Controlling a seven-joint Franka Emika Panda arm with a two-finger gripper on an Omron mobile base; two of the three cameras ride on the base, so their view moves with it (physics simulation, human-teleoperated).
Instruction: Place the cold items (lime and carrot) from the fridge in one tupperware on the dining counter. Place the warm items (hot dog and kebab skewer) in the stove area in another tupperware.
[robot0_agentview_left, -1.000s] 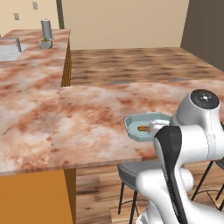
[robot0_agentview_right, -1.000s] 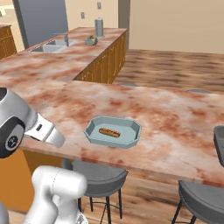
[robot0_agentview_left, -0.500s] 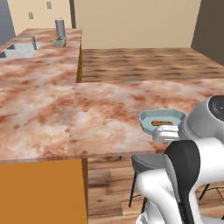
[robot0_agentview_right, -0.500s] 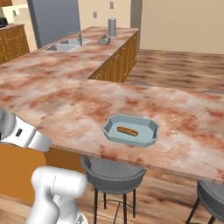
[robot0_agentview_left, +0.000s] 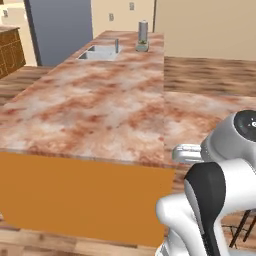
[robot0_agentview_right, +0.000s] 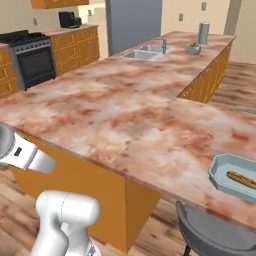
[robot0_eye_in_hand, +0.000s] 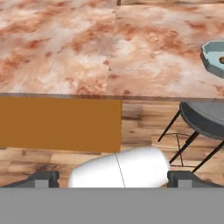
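A pale blue tupperware (robot0_agentview_right: 231, 172) sits on the marble dining counter (robot0_agentview_right: 125, 115) near its front edge, with a hot dog (robot0_agentview_right: 242, 178) lying inside. The tupperware's rim (robot0_eye_in_hand: 211, 56) also shows at the right edge of the hand view. My gripper (robot0_eye_in_hand: 113, 180) is open, its dark fingertips (robot0_eye_in_hand: 43, 178) wide apart with nothing between them. It hangs in front of the counter, low and apart from the tupperware. The grey fridge (robot0_agentview_right: 132, 22) and the stove (robot0_agentview_right: 30, 57) stand across the room. Lime, carrot and kebab skewer are out of view.
A sink (robot0_agentview_right: 145, 51), a grey canister (robot0_agentview_right: 203, 33) and a small bowl (robot0_agentview_right: 193, 48) are at the counter's far end. Dark stools (robot0_eye_in_hand: 205, 118) stand under the counter's front edge. The counter has an orange side panel (robot0_agentview_left: 80, 197). My arm (robot0_agentview_left: 220, 200) rises close by.
Both base views have swung left, so the camera has moved. The tupperware with the hot dog now sits at the far right of the right base view. The gripper stays open.
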